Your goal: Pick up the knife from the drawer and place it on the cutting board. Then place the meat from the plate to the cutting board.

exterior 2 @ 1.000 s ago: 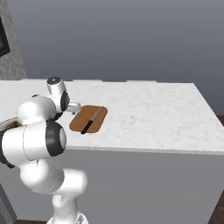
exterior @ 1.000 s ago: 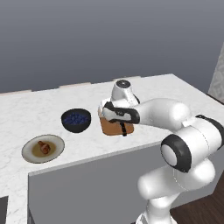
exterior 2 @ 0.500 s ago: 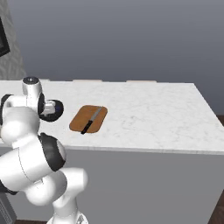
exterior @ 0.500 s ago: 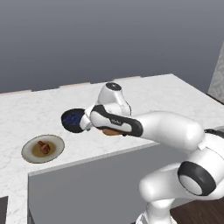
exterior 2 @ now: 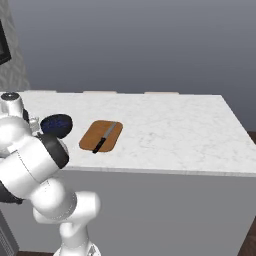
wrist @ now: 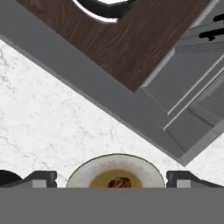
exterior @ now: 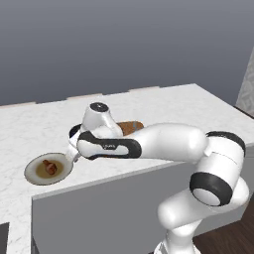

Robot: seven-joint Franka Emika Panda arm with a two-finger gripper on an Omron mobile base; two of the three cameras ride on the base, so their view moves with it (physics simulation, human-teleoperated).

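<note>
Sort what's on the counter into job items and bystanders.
Job: knife, cutting board, meat, plate.
Bystanders: bowl of berries beside the board.

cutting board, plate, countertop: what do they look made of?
Cutting board: wood, matte orange-brown, faint grain.
Plate: probably glazed ceramic, with a smooth beige rim and brownish centre, though the render leaves this open.
Countertop: marble or marble-look stone, white with grey veining, lightly polished.
</note>
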